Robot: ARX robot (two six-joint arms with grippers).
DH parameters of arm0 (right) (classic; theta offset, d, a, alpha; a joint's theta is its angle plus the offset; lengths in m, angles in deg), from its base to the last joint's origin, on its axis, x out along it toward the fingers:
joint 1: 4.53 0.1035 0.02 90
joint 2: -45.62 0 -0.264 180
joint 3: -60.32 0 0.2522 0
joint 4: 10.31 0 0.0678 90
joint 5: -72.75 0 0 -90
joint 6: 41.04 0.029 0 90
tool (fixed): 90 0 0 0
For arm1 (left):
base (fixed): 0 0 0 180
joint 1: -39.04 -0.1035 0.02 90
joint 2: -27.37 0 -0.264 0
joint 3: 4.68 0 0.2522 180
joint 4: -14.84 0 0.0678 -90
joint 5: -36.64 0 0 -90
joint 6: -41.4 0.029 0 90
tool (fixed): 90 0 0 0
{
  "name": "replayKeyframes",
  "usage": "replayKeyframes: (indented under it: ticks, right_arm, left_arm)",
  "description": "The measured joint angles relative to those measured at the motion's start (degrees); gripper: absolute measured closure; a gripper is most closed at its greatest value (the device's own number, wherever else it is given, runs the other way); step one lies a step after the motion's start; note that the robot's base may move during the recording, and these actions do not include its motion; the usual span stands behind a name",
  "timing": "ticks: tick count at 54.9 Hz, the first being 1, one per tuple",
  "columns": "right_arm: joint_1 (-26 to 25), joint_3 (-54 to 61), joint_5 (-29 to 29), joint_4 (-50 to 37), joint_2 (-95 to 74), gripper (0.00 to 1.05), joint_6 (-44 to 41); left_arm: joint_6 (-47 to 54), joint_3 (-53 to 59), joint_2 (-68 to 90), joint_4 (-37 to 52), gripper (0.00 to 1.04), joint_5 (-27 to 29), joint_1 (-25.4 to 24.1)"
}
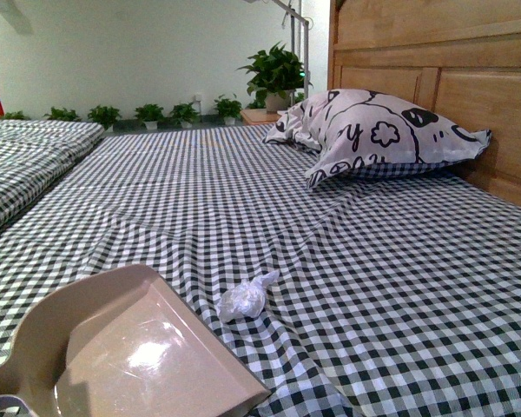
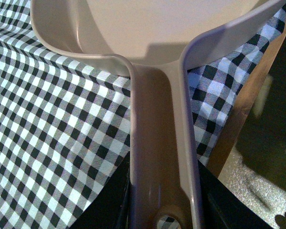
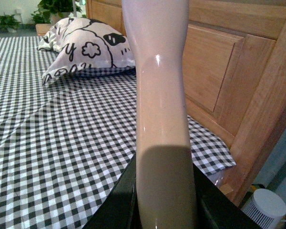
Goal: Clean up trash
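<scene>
The trash (image 1: 243, 299), a small crumpled white wad, lies on the black-and-white checked bedsheet (image 1: 243, 200). Just to its left, at the front edge of the front view, rests the beige dustpan (image 1: 139, 347), its open lip close to the wad. In the left wrist view my left gripper (image 2: 163, 210) is shut on the dustpan handle (image 2: 157, 143), black fingers on both sides. My right gripper (image 3: 164, 210) is shut on the beige brush handle (image 3: 159, 95), which rises straight up through that view; the bristles are out of view. Neither gripper shows in the front view.
A black-and-white patterned pillow (image 1: 373, 130) leans against the wooden headboard (image 1: 451, 78) at the back right. A second checked bed (image 1: 26, 165) lies to the left. Potted plants (image 1: 273, 74) line the far wall. A white ribbed can (image 3: 267, 210) stands on the floor beside the bed frame.
</scene>
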Motion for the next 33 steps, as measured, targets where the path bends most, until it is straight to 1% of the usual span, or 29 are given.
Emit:
replayKeyframes:
  ticks: [17, 20, 21, 24, 28, 33]
  right_arm:
    - [0.0, 0.0, 0.02, 0.0, 0.0, 0.85, 0.0]
    - [-0.44, -1.75, 2.54, 5.66, -1.11, 0.85, 1.88]
    - [-0.68, -2.84, 4.04, 8.41, -2.08, 0.85, 2.03]
    - [-1.6, -5.73, 7.8, 12.79, -5.79, 0.85, 2.23]
    - [-2.82, -8.48, 13.07, 12.87, -12.0, 0.85, 2.43]
    - [-4.98, -12.39, 19.61, 9.27, -21.38, 0.85, 2.47]
  left_arm:
    - [0.24, 0.0, 0.0, 0.0, 0.77, 0.0, 0.0]
    - [0.24, 0.0, 0.0, -0.02, 0.77, -0.02, 0.0]
    - [0.26, 0.0, 0.0, -0.02, 0.77, 0.0, 0.0]
    - [0.26, 0.0, 0.0, -0.02, 0.77, 0.0, 0.0]
    - [0.26, -0.02, -0.02, -0.02, 0.77, -0.02, 0.0]
    - [0.33, -0.02, 0.0, -0.02, 0.77, -0.09, 0.0]
